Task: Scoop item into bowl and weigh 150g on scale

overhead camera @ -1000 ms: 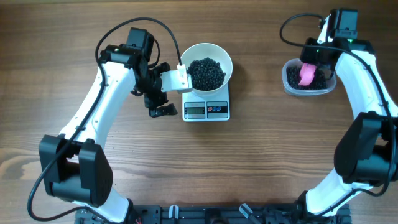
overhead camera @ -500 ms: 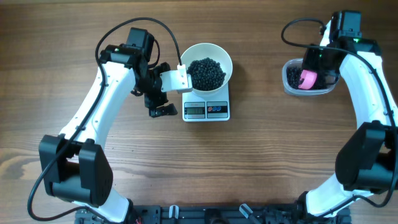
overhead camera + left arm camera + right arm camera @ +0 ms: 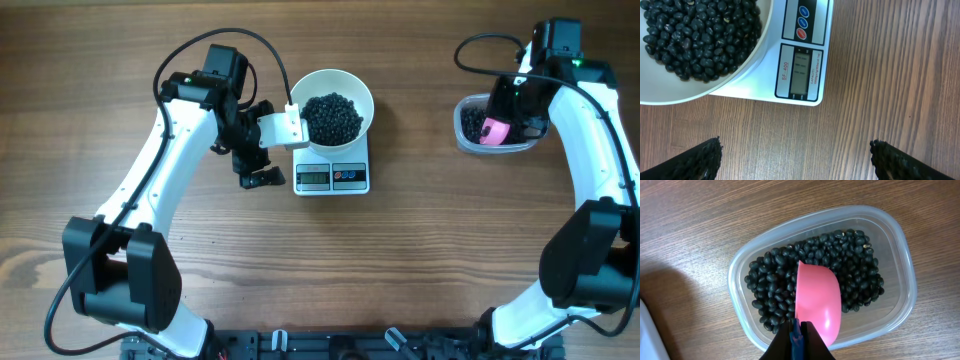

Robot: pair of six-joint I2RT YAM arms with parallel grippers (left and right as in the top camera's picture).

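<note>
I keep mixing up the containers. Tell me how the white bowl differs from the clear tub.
The bowl is round and opaque white; the tub is a clear rounded rectangle. The bowl sits on the scale; the tub rests on the table. A pink scoop is in the tub; none is in the bowl. Both hold black beans.

Clear rounded-rectangular plastic tub [image 3: 905,260] noted on wood-grain table [image 3: 420,270], toward far right edge. A pink scoop [image 3: 817,305] is seen inside tub, tilted, smooth rounded outer side turned up toward wrist view. Handle not made out.
</note>
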